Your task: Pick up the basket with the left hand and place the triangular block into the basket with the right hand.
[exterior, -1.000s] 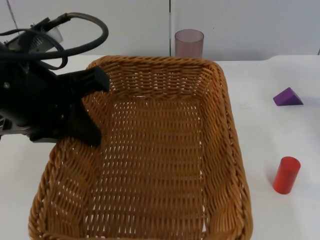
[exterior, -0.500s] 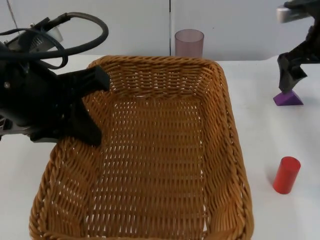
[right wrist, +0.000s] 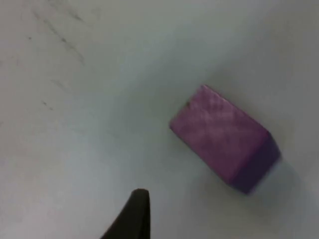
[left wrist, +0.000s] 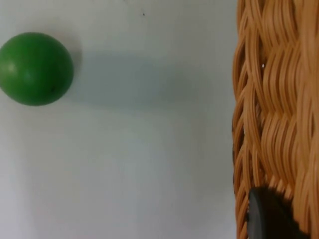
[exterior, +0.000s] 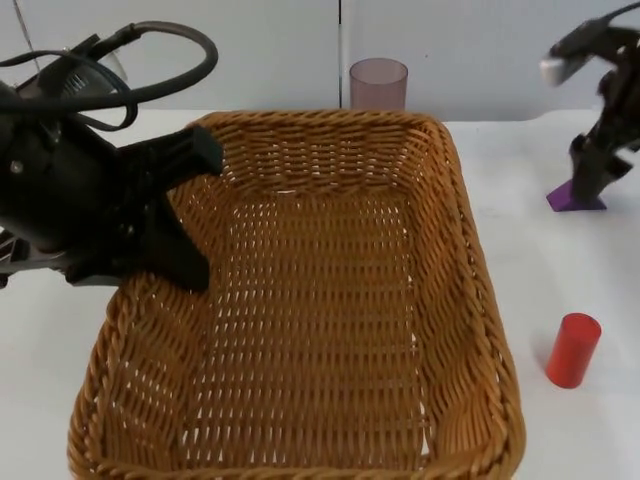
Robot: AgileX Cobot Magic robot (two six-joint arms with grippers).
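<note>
Your left gripper (exterior: 185, 215) is clamped on the left rim of the basket (exterior: 310, 300), one finger inside and one outside the wicker wall; judging by how large the basket looms in the top view, you have it lifted, so the first half of the task looks done. The second half is barely begun; the triangular block (exterior: 576, 196), purple, lies on the table (exterior: 520, 220) well to the right of the basket, and your right gripper (exterior: 592, 175) hangs just above it. In the right wrist view the triangular block (right wrist: 224, 142) lies free on the white top with one black fingertip (right wrist: 132, 214) short of it; I cannot tell how wide the fingers stand. Grasp, carry and drop are all left to do.

Against the earlier frames, the right arm has come in from the upper right and settled lower over the block; the basket has shifted slightly; the red cylinder (exterior: 573, 350), the pink cup (exterior: 378, 85) and the block have not moved. A green ball (left wrist: 35, 68) lies beside the basket.
</note>
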